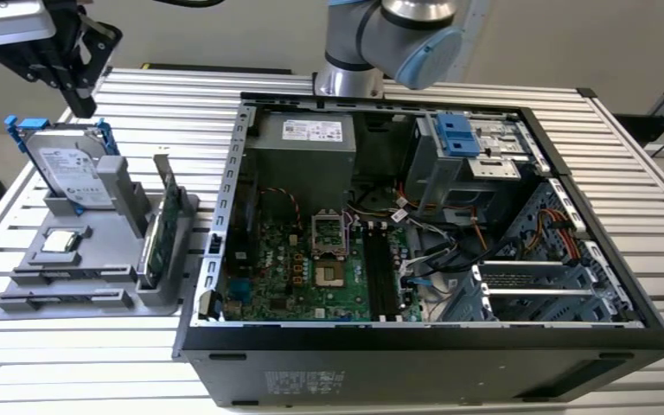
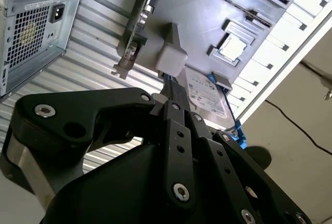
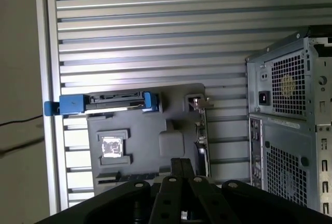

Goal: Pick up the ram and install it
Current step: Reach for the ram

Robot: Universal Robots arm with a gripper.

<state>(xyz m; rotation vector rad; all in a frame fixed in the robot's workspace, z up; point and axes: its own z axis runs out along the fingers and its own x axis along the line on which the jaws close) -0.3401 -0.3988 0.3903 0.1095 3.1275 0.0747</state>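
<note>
The task has barely begun. The gripper (image 1: 83, 105) hangs in the upper left of the exterior view, above the hard drive (image 1: 73, 169). Its fingers are pressed together on nothing, as both wrist views also show.

The ram (image 1: 65, 277) seems to be one of the thin dark strips lying edge-up in the front slots of the grey tray (image 1: 92, 258), at the lower left of the exterior view. It is seen too edge-on to tell its colour. It sits well apart from the gripper, with the hard drive and a small chip (image 1: 61, 242) between them. A green card (image 1: 162, 229) stands upright at the tray's right edge.

In the centre of the frame the case (image 1: 424, 363) lies open on its side with the board exposed. The long black slots (image 1: 379, 272) beside the socket look empty, so both the pick and the install appear left to do.

Tray and case rest side by side on a table (image 1: 55, 363) of ribbed silver slats. The arm (image 1: 361, 35) rises from its far edge at the top centre. Behind is a plain pale wall (image 1: 194, 26). In the second wrist view a cable (image 2: 295, 123) trails over a bare floor (image 2: 290, 151) past the table's edge.
</note>
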